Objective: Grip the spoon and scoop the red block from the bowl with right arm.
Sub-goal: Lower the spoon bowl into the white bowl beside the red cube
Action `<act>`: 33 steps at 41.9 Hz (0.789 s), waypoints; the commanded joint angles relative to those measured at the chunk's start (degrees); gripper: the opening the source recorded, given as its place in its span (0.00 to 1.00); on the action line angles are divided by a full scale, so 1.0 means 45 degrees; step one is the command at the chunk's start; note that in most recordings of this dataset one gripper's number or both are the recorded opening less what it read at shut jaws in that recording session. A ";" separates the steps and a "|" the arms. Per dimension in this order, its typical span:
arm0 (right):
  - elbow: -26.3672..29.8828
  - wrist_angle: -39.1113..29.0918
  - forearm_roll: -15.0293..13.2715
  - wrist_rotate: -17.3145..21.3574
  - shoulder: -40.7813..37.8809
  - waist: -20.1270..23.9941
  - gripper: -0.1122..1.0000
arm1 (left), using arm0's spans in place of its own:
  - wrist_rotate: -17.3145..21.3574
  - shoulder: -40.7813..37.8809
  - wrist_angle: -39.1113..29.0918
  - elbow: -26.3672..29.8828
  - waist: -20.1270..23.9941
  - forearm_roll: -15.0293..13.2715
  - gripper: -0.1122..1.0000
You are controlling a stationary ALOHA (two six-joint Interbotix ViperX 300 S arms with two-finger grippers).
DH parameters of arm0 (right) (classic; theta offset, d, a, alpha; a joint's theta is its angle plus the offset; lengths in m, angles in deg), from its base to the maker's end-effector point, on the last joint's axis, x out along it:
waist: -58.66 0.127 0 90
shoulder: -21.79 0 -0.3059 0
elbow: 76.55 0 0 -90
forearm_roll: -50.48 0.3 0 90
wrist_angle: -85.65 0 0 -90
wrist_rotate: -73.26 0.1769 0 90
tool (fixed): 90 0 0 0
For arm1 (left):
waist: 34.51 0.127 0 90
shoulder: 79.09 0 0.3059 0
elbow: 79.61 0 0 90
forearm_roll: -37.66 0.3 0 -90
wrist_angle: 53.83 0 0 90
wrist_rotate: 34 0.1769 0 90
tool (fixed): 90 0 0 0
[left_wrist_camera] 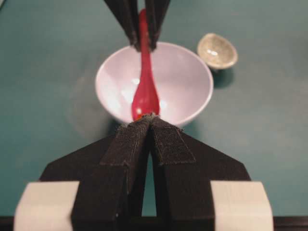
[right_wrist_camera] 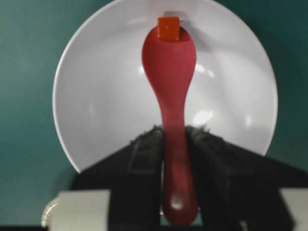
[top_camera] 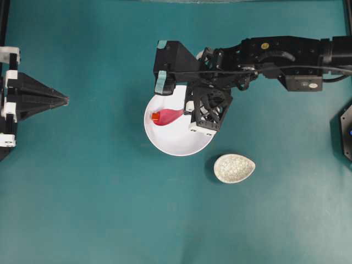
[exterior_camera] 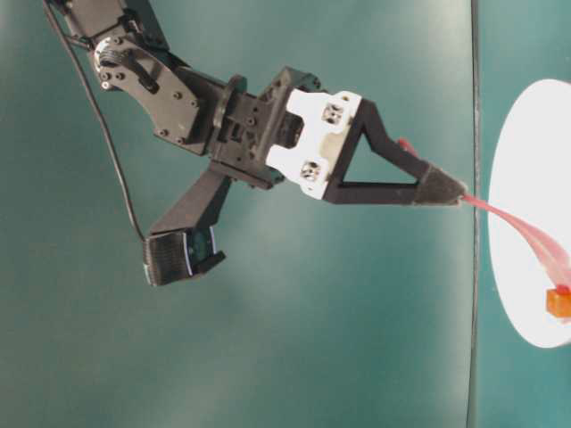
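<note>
While the left gripper (top_camera: 65, 99) sits parked at the left edge of the teal table (top_camera: 82, 209), its fingers pressed together on nothing, the action is further right. In the white bowl (top_camera: 179, 144) the red block (top_camera: 155, 116) sits at the tip of the spoon (top_camera: 168, 116), touching the front lip of its scoop; whether it lies on the scoop I cannot tell. The spoon's handle runs back to the right gripper (right_wrist_camera: 175, 139), clenched on it from both sides above the bowl. Further right, just beside the bowl, a small speckled dish (top_camera: 234, 168) lies on the table.
</note>
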 commanded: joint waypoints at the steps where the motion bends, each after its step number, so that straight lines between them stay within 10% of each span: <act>1: 0.0293 0.0039 0.0059 0.0020 0.0547 0.0020 0.32 | 0.0000 -0.0117 0.0078 0.0273 0.0000 0.0039 0.10; 33: -0.1680 0.1660 0.0098 0.0117 0.1953 0.0215 0.32 | -0.0020 -0.0117 0.0059 0.0273 -0.0020 0.0039 0.11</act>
